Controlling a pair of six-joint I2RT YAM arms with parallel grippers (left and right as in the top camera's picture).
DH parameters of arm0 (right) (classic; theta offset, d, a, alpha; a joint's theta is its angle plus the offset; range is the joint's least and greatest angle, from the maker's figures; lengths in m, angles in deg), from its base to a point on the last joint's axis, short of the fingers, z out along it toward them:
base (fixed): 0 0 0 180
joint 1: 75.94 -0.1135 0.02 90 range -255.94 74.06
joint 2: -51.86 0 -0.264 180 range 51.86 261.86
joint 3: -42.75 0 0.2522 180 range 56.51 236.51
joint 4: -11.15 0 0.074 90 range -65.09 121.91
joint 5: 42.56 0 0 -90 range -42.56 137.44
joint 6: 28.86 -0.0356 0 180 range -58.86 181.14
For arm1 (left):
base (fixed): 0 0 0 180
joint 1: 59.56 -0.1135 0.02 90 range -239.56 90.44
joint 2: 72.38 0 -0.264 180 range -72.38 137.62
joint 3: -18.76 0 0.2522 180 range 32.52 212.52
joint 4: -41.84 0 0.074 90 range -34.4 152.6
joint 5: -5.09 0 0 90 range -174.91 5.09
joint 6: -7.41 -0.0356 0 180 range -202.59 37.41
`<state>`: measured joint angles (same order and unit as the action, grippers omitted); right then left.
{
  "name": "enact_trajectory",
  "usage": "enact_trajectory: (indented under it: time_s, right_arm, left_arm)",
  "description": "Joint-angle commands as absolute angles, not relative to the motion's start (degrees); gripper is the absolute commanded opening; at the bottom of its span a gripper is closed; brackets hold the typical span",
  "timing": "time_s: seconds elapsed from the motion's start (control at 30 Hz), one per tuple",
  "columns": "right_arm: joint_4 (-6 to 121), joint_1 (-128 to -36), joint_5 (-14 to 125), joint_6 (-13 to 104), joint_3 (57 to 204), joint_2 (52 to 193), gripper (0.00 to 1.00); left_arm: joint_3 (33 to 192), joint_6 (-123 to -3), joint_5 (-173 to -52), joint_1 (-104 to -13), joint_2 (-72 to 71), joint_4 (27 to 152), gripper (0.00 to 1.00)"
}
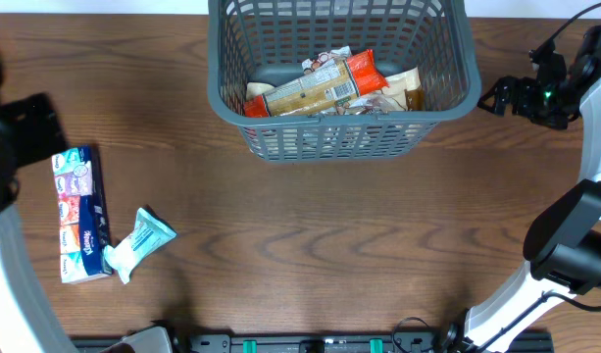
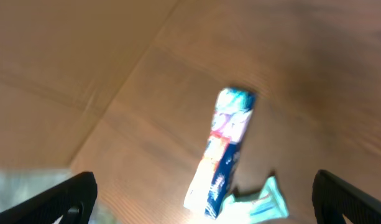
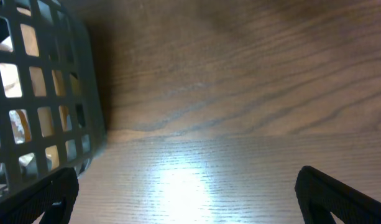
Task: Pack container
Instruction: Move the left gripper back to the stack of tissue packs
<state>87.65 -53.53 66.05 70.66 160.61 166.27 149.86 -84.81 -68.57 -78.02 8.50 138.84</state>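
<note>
The container [image 1: 341, 126], a dark grey lattice basket, stands at the back middle of the table with an orange-ended snack pack [image 1: 320, 86] and other packs inside. A Kleenex tissue pack [image 1: 81, 213] and a teal pouch [image 1: 138, 242] lie at the front left. In the blurred left wrist view my left gripper [image 2: 204, 190] hovers open above the tissue pack [image 2: 224, 149] and the pouch [image 2: 261, 202]. My right gripper [image 1: 506, 96] stands open just right of the basket with nothing between its fingers. The right wrist view has the basket wall [image 3: 35, 93] at its left.
Bare wood table [image 1: 310, 245] stretches between the basket and the front edge. The right arm's white and black links [image 1: 565, 240] rise at the front right. A pale floor strip [image 2: 22, 186] shows past the table edge in the left wrist view.
</note>
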Motion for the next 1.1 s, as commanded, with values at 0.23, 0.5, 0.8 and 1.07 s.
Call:
enact_trajectory:
  time_s: [0.23, 0.5, 0.8, 1.07]
  right_arm:
    - [84.57, -54.19, 66.49, 71.51, 160.45, 165.99, 0.99]
    - [84.30, -54.19, 66.49, 71.49, 160.43, 165.99, 0.99]
    - [84.44, -54.19, 66.49, 71.49, 160.43, 165.99, 0.99]
    - [84.46, -54.19, 66.47, 71.51, 160.43, 165.99, 0.99]
  left_arm:
    - [125.09, -86.30, -78.21, -88.86, 8.78, 132.41, 0.99]
    - [108.05, -89.25, -78.45, -89.45, 13.09, 121.66, 0.99]
    - [106.01, -89.12, -75.22, -89.45, 22.38, 117.18, 0.99]
    - [106.01, -86.76, -69.75, -89.45, 26.42, 114.93, 0.99]
